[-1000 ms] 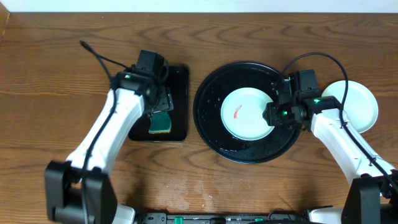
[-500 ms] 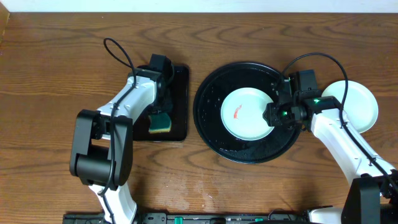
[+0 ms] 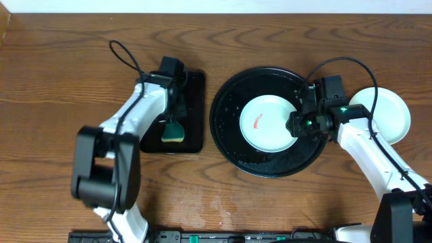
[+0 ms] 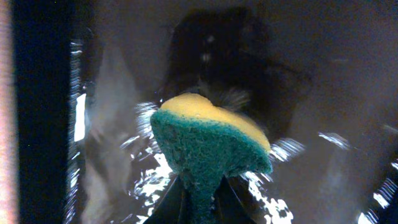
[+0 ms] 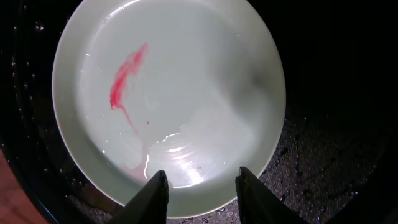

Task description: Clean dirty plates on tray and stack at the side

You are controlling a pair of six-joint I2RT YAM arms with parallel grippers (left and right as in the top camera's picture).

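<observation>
Left gripper (image 4: 199,202) is squeezing the sponge (image 4: 208,146), jaws clamped tight, over the rectangular tray (image 3: 196,84). Right gripper (image 5: 199,193), jaws part-open and gripping nothing, is poised over the smeared plate's (image 5: 186,81) rim at the centre of the round tray (image 3: 226,128). Advice: pin that rim and scrub the red smear (image 5: 127,74) squarely.

The left gripper (image 4: 200,202) has closed on the sponge (image 4: 208,146), which now is pinched at one end.
</observation>
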